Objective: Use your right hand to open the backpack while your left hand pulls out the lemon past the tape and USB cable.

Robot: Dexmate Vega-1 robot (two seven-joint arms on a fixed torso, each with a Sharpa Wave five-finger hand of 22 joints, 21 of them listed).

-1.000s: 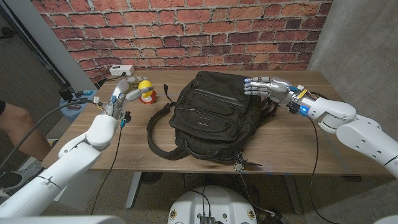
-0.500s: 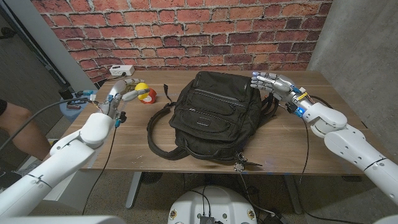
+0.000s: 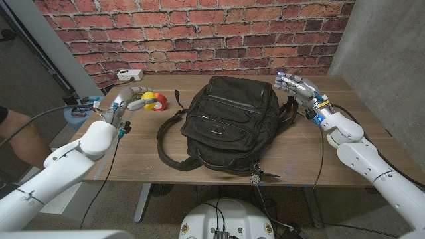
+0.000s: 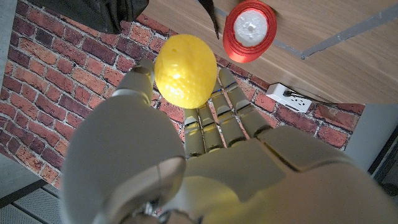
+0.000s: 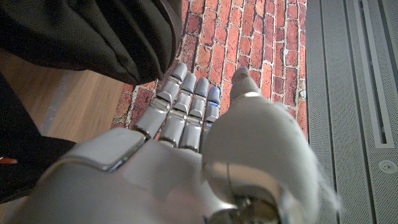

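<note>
Left hand (image 3: 127, 99), upper left of the head frame: fingers curled round the lemon (image 3: 147, 97), pinching it between thumb and fingertips. The left wrist view confirms it: the lemon (image 4: 185, 70) sits at the fingertips, the left hand (image 4: 186, 155) behind it, and the red tape roll (image 4: 250, 28) lies on the tabletop (image 4: 323, 18) just beyond. In the head frame the tape roll (image 3: 159, 102) is just right of the lemon, near or touching; cannot tell which.

Right hand (image 3: 292, 86), upper right of the head frame: fingers spread, holding nothing, just off the backpack's (image 3: 222, 123) upper right corner and apart from it. The right wrist view shows the right hand (image 5: 186, 149) with straight fingers (image 5: 180, 99) beside the dark backpack fabric (image 5: 87, 37), no contact visible.

Judgement: the lemon is out of the bag, so the step in hand is setting it down or carrying it clear. To do that well: keep the pinch firm, since a round, smooth fruit will roll if released high or tilted; lower it to bare tabletop (image 3: 292, 143) away from the tape before loosening the fingers.

Backpack lies flat at frame centre, long axis running from lower frame to upper frame, slightly tilted, top toward the brick wall (image 3: 199, 33), straps (image 3: 166, 136) trailing lower left. The lemon looks near round; its long axis cannot be read.
</note>
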